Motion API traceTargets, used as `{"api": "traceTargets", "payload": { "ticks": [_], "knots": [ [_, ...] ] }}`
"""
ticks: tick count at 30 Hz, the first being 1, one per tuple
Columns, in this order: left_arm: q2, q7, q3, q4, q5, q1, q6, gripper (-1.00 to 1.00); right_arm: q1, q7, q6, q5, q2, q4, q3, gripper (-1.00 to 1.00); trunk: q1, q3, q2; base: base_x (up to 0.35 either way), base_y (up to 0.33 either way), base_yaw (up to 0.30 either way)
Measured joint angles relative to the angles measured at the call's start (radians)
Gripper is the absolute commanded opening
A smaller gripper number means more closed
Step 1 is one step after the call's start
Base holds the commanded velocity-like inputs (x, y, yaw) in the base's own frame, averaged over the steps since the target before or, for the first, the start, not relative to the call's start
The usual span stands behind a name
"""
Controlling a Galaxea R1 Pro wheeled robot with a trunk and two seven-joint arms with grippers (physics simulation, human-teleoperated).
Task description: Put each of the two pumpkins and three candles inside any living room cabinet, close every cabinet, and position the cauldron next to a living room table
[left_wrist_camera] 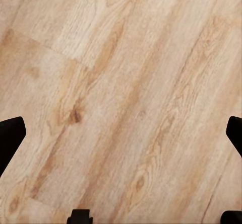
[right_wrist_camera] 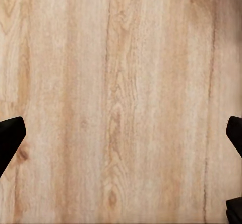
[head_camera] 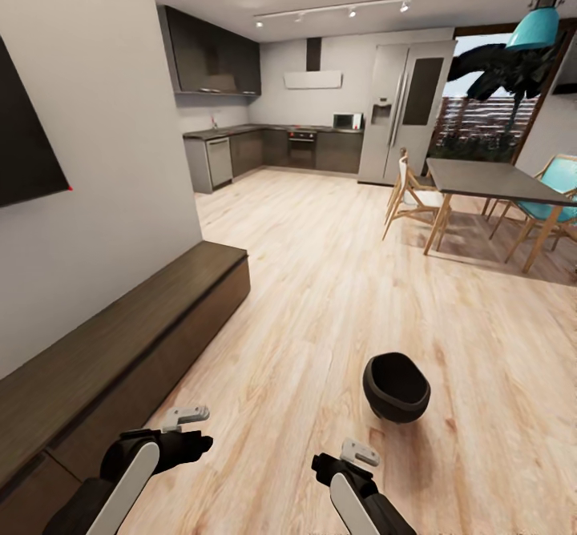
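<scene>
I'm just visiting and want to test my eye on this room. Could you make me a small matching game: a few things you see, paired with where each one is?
Things:
1. cauldron
2. cabinet
3. dining table
4. fridge

Places:
A. along the wall on the robot's left
B. at the far end, beside the kitchen counter
C. on the wood floor, just ahead of the right claw
D. on the right, with chairs around it

Pairs: 1-C, 2-A, 3-D, 4-B
</scene>
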Motion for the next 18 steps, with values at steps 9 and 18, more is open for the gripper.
{"api": "traceTargets", "payload": {
  "ticks": [9, 18],
  "knots": [
    [0.000, -0.001, 0.000, 0.006, 0.001, 0.000, -0.003, 1.00, 0.000, 0.002, -0.049, -0.001, 0.000, 0.011, 0.001, 1.00, -0.031, 0.021, 0.056, 0.000, 0.000, -0.096],
    [0.001, -0.001, 0.000, 0.005, 0.004, 0.000, -0.003, 1.00, 0.000, 0.002, -0.052, -0.002, 0.000, 0.025, 0.000, 1.00, -0.031, 0.025, 0.056, 0.000, 0.000, -0.265]
  ]
}}
